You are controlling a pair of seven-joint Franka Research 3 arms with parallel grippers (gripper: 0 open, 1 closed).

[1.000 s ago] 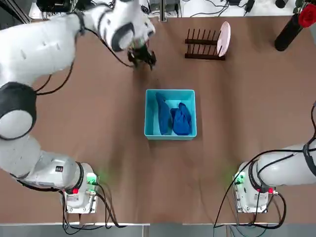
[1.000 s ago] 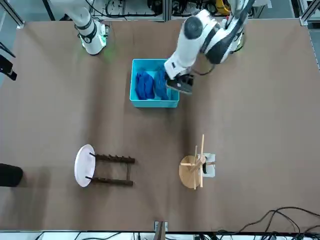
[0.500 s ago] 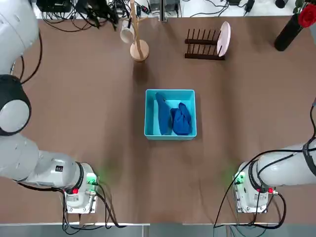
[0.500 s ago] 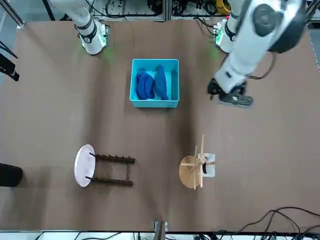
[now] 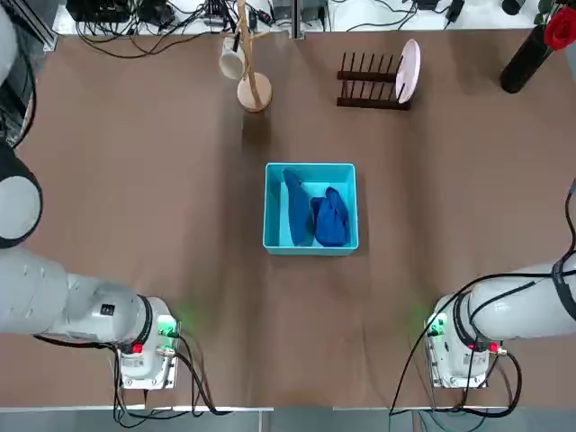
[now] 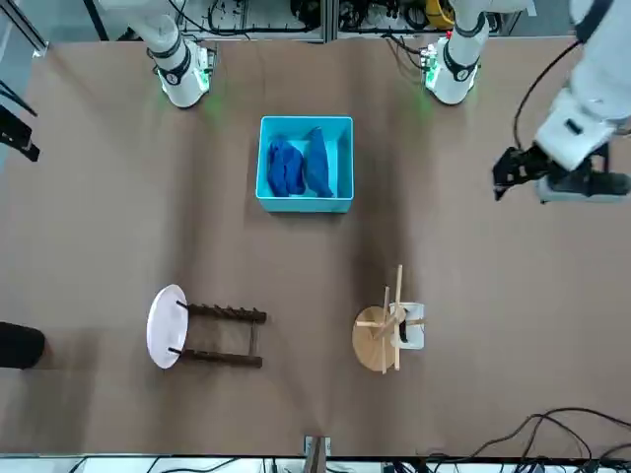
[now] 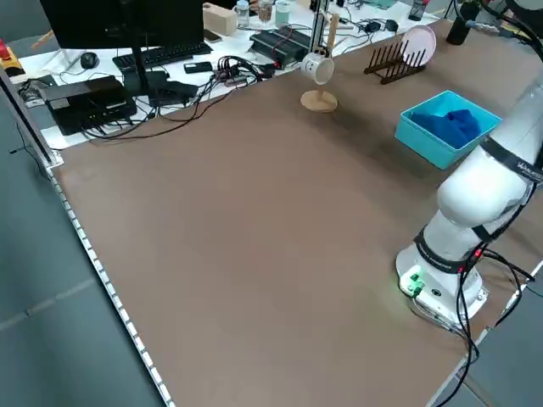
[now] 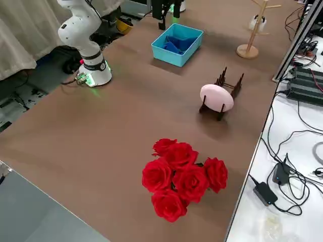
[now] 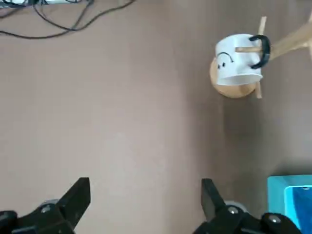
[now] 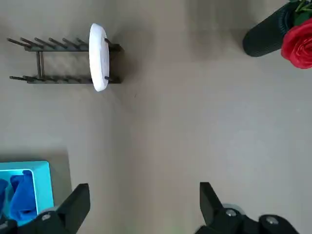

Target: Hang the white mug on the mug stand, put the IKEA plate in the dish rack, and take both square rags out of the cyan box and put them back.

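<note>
- Clearance: the left gripper (image 9: 146,181) moves away from the cyan box (image 5: 353,211) toward the left edge of the table (image 6: 217,394). Its fingers stand apart, released and empty.
- Top view: the withdrawn arm no longer covers the mug stand (image 5: 256,94), which stands near the table's far edge, left of centre.
- White mug (image 9: 236,61): hangs by its handle on a peg of the stand.
- IKEA plate (image 5: 408,71): stands upright in the right end of the dish rack (image 5: 373,103), near the far edge, right of centre.
- Square rags (image 5: 300,211) (image 5: 331,219): both lie inside the box, mid-table; their positions match the preceding frames.
- Right gripper (image 10: 144,186): parked over the table's right part, fingers spread, grasping nothing.
- Assessment: final placement appears satisfied for all items; the rags' removal cannot be confirmed from this state. Retraction is probably the closing step. Next: park the left arm, keeping clear of the stand.
</note>
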